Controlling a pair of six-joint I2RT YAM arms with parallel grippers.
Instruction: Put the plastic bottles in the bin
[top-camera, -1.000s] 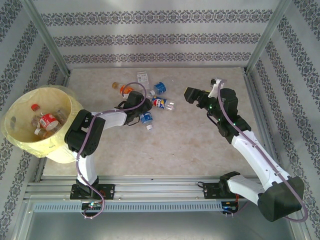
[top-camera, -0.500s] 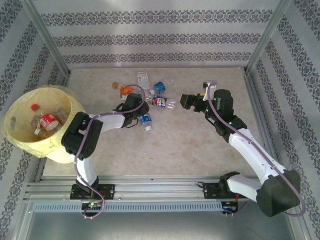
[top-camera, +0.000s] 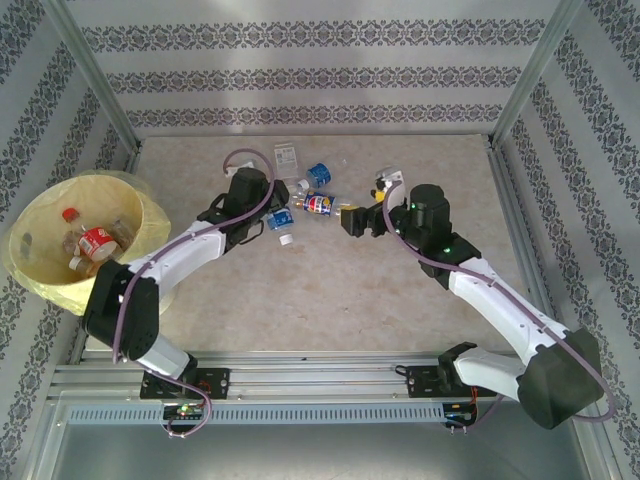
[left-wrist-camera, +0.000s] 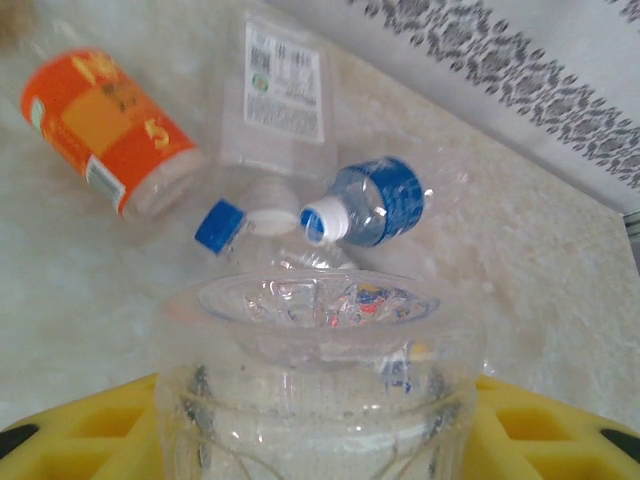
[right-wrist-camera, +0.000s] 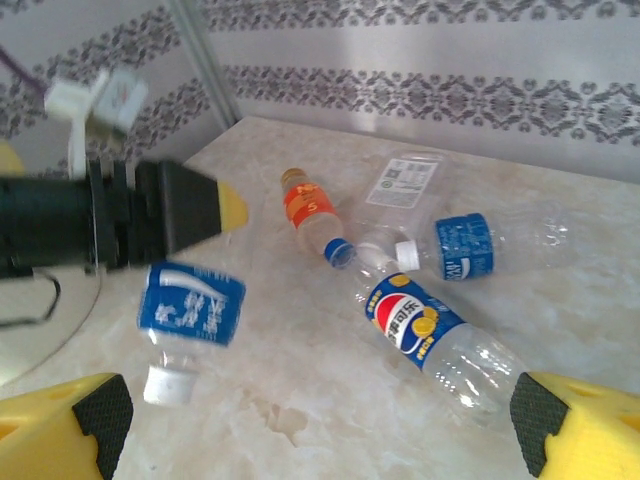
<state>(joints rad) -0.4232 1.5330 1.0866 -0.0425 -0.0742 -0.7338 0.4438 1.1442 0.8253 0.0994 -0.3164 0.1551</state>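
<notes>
Three bottles loose on the table (top-camera: 340, 300) from above, bunched at the far middle: white-label bottle (top-camera: 286, 155), blue-label bottle (top-camera: 320, 175), Pepsi bottle (top-camera: 320, 204). Just beside them the left gripper (top-camera: 277, 213), pinching the held bottle (top-camera: 282, 222), blue label, white cap toward the near edge. Close to the Pepsi bottle's clear end, the right gripper (top-camera: 350, 220), spread wide. At the left edge, well apart, the bin (top-camera: 45, 282), several bottles inside, among them a red-labelled bottle (top-camera: 97, 242); exact number hard to tell. From the left wrist: clear body of the held bottle squeezed between two yellow fingers (left-wrist-camera: 90, 435), and beyond it a fourth loose one, the orange-label bottle (left-wrist-camera: 105, 130), just beside the white-label bottle. From the right wrist: all four loose bottles lying close together, plus the held one at the left gripper's tip; five counted outside the bin
</notes>
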